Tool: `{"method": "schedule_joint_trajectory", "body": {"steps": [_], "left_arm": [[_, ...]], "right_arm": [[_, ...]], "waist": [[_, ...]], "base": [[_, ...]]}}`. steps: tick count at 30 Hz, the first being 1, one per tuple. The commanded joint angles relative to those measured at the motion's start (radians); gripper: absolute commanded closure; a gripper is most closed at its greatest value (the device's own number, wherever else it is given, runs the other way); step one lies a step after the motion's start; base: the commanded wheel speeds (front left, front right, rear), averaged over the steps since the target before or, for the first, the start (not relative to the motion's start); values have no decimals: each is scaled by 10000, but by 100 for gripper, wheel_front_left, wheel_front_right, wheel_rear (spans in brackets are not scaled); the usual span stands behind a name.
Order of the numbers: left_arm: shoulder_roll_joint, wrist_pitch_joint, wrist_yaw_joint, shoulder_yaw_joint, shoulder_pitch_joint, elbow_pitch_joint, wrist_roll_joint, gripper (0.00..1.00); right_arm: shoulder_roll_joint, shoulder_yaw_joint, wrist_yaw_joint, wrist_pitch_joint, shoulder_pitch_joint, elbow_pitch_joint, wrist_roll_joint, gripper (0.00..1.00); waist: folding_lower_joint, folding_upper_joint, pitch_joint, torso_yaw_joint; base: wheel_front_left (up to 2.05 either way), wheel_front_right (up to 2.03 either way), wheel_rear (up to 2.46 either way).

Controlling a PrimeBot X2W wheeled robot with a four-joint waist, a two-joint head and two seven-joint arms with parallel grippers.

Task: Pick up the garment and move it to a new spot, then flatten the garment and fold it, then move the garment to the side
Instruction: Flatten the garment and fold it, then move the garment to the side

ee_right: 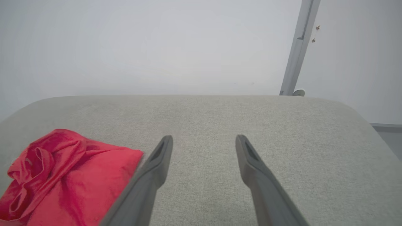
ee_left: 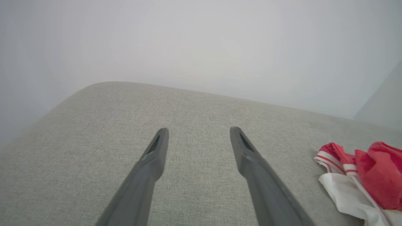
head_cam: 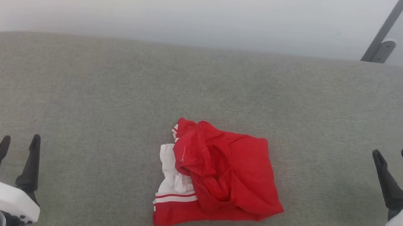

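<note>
Lying bunched in the middle of the grey cushion (head_cam: 108,86), the jersey (head_cam: 221,179) is well apart from the left gripper (head_cam: 21,137) and right gripper (head_cam: 391,152), both spread and empty, with a pole (head_cam: 384,31) behind.

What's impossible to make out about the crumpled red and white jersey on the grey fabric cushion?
- Head view: crumpled red and white jersey, any print hidden in its own folds.
- Left wrist view: jersey cut off by the right edge.
- Right wrist view: jersey cut off by left and bottom edges.
</note>
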Motion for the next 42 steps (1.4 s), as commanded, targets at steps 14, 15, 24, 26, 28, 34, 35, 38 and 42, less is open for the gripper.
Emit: {"method": "schedule_joint_trajectory", "body": {"steps": [14, 15, 24, 26, 28, 34, 35, 38, 42], "left_arm": [[124, -42, -13, 411, 643, -85, 35, 0], [121, -42, -13, 435, 680, -85, 39, 0], [14, -42, -13, 519, 738, -59, 72, 0], [10, -42, -13, 502, 717, -63, 78, 0], [3, -42, -13, 508, 694, -66, 80, 0], [0, -42, -13, 505, 744, -100, 85, 0], [-3, -42, -13, 499, 761, -98, 88, 0], [-15, -42, -14, 490, 759, -76, 102, 0], [-26, -42, -14, 438, 678, -49, 119, 0]], "right_arm": [[600, -487, -1, -2314, 1034, 1174, -907, 0], [608, -504, -1, -2355, 1045, 1202, -957, 0], [658, -527, -1, -2596, 1138, 1349, -940, 0], [644, -512, -1, -2624, 1142, 1364, -917, 0], [647, -509, -1, -2672, 1135, 1357, -891, 0], [691, -451, -1, -2726, 1161, 1406, -894, 0], [696, -440, -1, -2737, 1169, 1426, -881, 0], [741, -401, -1, -2754, 1181, 1452, -821, 0], [800, -251, -1, -2621, 1131, 1432, -643, 0]], "waist": [[0, 0, -433, -218], [0, 0, -438, -215], [0, 0, -463, -167], [0, 0, -458, -154], [0, 0, -452, -142], [0, 0, -461, -107], [0, 0, -466, -97], [0, 0, -476, -67], [0, 0, -468, 26]], "base": [[0, 0, 0], [0, 0, 0], [0, 0, 0], [0, 0, 0], [0, 0, 0], [0, 0, 0], [0, 0, 0], [0, 0, 0], [0, 0, 0]]}}
